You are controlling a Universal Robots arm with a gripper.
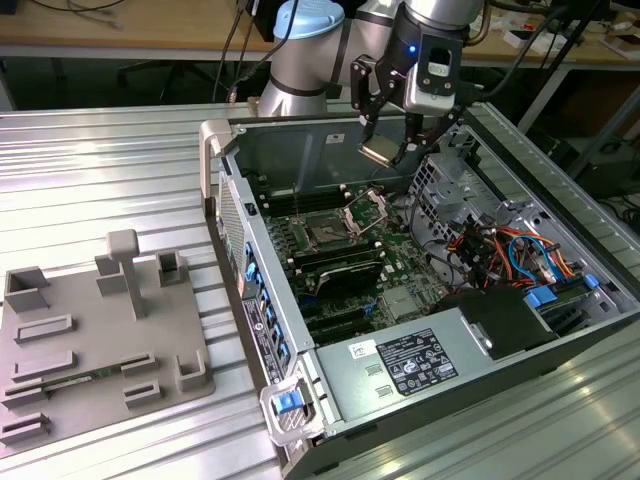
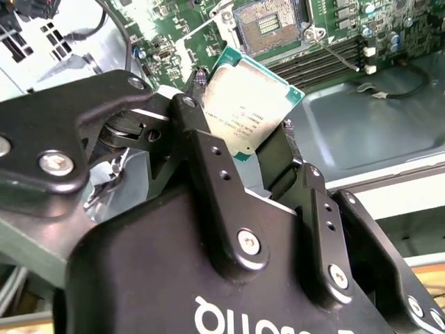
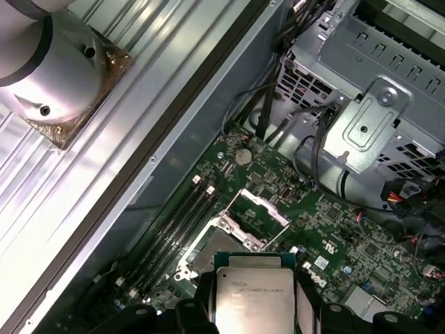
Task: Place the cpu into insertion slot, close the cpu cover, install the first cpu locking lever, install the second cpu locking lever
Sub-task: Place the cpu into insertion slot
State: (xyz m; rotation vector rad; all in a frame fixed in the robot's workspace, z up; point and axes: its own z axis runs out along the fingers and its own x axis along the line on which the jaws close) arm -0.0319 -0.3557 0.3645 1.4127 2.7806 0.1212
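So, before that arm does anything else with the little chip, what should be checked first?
1. Chip gripped: the cpu sits clamped in the gripper. Ok.
2. Socket empty: the insertion slot shows bare contacts. Ok.
3. Lid out of the way: the cpu cover stands hinged up. Ok.
4. Chip lined up over the slot: cannot tell.
5. Chip turned the right way round for the slot: cannot tell.

The arm (image 1: 300,80) is silver-grey with a pale blue joint cap (image 1: 305,20). The gripper (image 1: 384,150) is black; silver screws (image 2: 248,241) stud its linked fingers (image 2: 208,167), with white lettering (image 2: 278,320) behind them.
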